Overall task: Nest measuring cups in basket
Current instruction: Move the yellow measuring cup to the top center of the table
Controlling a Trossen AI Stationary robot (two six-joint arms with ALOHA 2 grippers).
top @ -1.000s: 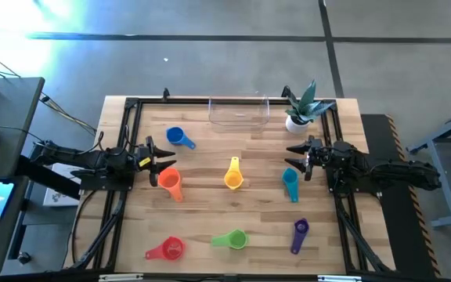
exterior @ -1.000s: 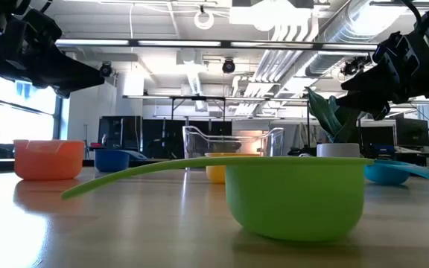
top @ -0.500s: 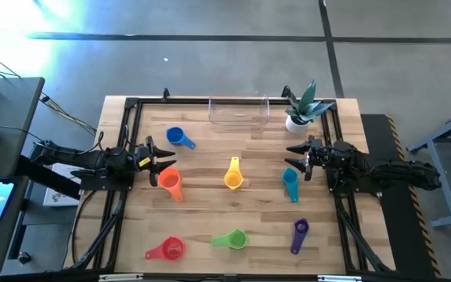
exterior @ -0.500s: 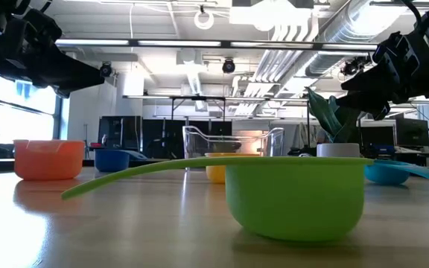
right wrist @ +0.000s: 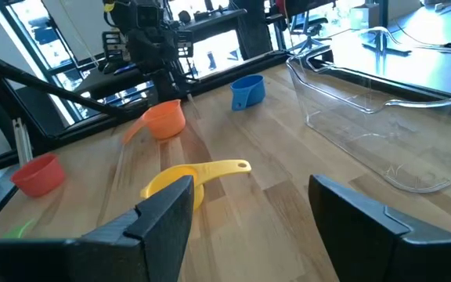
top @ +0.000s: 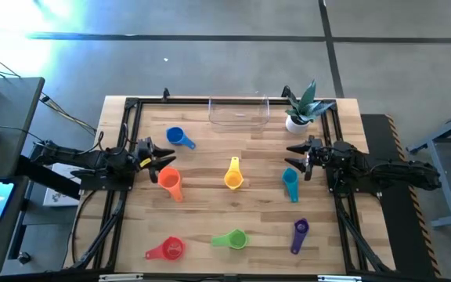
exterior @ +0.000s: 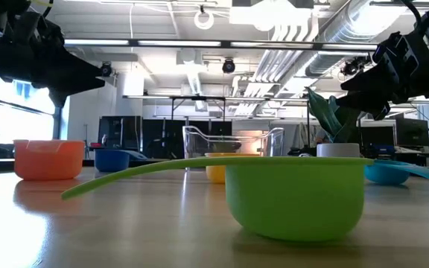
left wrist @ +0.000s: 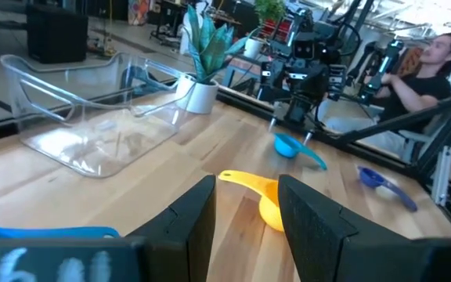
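Observation:
Seven measuring cups lie apart on the wooden table, each resting on its base: blue [top: 176, 137], orange [top: 169, 182], yellow [top: 233, 178], teal [top: 290, 180], red [top: 171, 249], green [top: 233, 239] and purple [top: 300, 231]. The clear basket [top: 239, 115] stands at the far edge with nothing in it. My left gripper [top: 161, 158] hovers open between the blue and orange cups, its fingers [left wrist: 194, 227] a small gap apart. My right gripper [top: 294, 157] hovers open just beyond the teal cup and holds nothing.
A small white pot with a green plant [top: 297, 117] stands at the far right, beside the basket. A black frame [top: 131, 106] runs around the table's edges. A person sits beyond the table in the left wrist view [left wrist: 437, 63].
My left gripper has turned about its own axis above the spot between the blue and orange cups; its fingers no longer show spread wide from above. The cups and my right gripper have stayed put.

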